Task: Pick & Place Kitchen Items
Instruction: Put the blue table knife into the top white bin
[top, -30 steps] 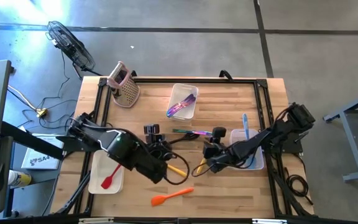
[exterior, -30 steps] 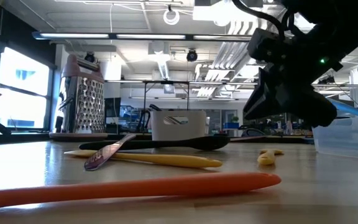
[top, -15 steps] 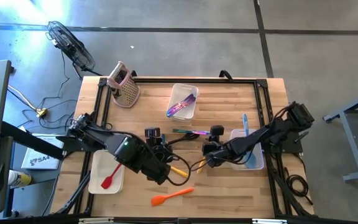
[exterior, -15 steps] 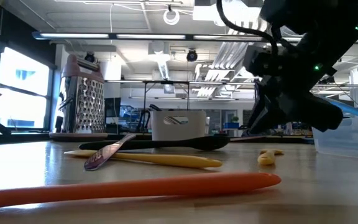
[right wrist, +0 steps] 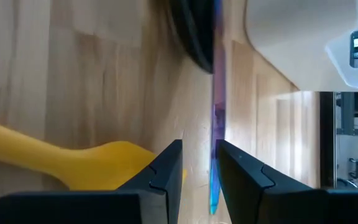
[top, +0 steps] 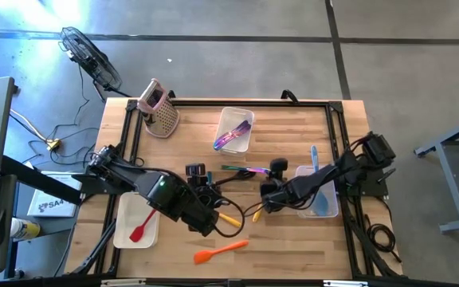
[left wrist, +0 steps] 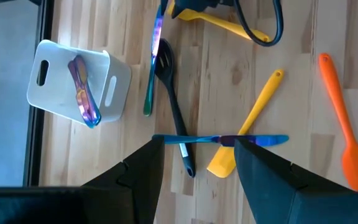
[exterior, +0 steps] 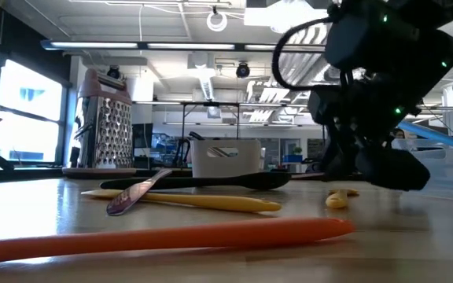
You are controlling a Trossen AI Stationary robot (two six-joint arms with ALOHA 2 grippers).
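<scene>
1. Near the middle of the table (top: 293,247), toward its front edge, the left gripper (top: 210,220) is held high, and its fingers (left wrist: 142,174) are set well apart.
2. A blue utensil (left wrist: 191,139) is seen crosswise over that gap, reaching from one fingertip to the other. It is not touched.
3. Just beyond the blue utensil lie a black ladle (left wrist: 174,115) and a yellow spatula (left wrist: 253,115), both clear of the left fingers.
4. The right gripper (top: 268,196) is placed close to the left one, low over the wood. Its fingers (right wrist: 166,168) are parted by a narrow gap, through which bare table is seen.
5. An iridescent handle (right wrist: 216,112) runs lengthwise through that gap, close along one finger. No clamping is shown.
6. A yellow blade (right wrist: 104,158) lies on the wood just beside the other finger.
7. An orange spatula (top: 221,251) lies nearer the front edge, apart from both grippers.
8. A red spatula (top: 142,227) is lodged in the white bin (top: 122,231) at the left.
</scene>
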